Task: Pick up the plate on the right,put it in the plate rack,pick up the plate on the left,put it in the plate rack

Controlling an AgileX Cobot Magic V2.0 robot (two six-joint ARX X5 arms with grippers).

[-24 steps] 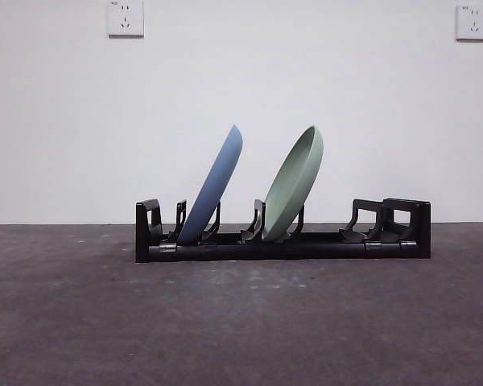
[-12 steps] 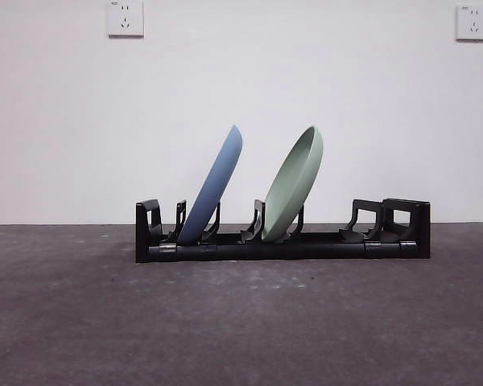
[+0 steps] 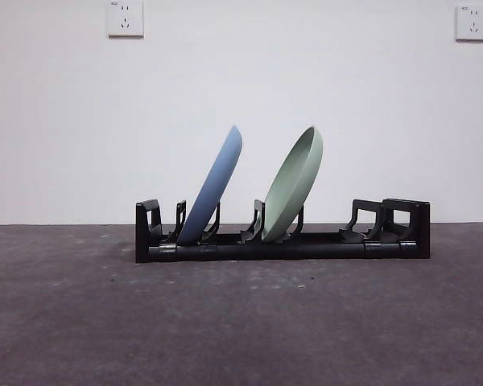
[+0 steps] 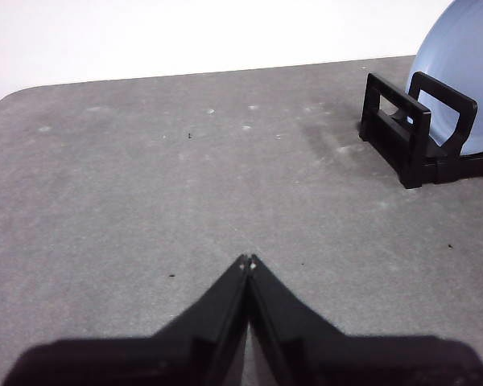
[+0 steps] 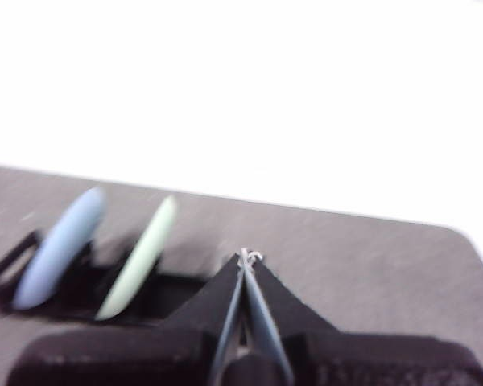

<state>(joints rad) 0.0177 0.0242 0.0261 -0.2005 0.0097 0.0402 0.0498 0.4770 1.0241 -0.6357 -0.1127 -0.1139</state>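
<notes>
The black plate rack [image 3: 282, 241] lies across the middle of the table. A blue plate [image 3: 216, 186] stands tilted in its left slots and a green plate [image 3: 294, 185] stands tilted in the middle slots. Neither arm shows in the front view. My left gripper [image 4: 248, 262] is shut and empty over bare table, off the rack's left end [image 4: 402, 133], where the blue plate [image 4: 467, 72] shows. My right gripper [image 5: 246, 257] is shut and empty, back from the rack, with the blue plate [image 5: 60, 245] and green plate [image 5: 141, 257] blurred beyond it.
The grey table top [image 3: 241, 322] stretches in front of the rack. A white wall with two sockets [image 3: 125, 18] stands behind. The rack's right slots [image 3: 386, 221] hold nothing.
</notes>
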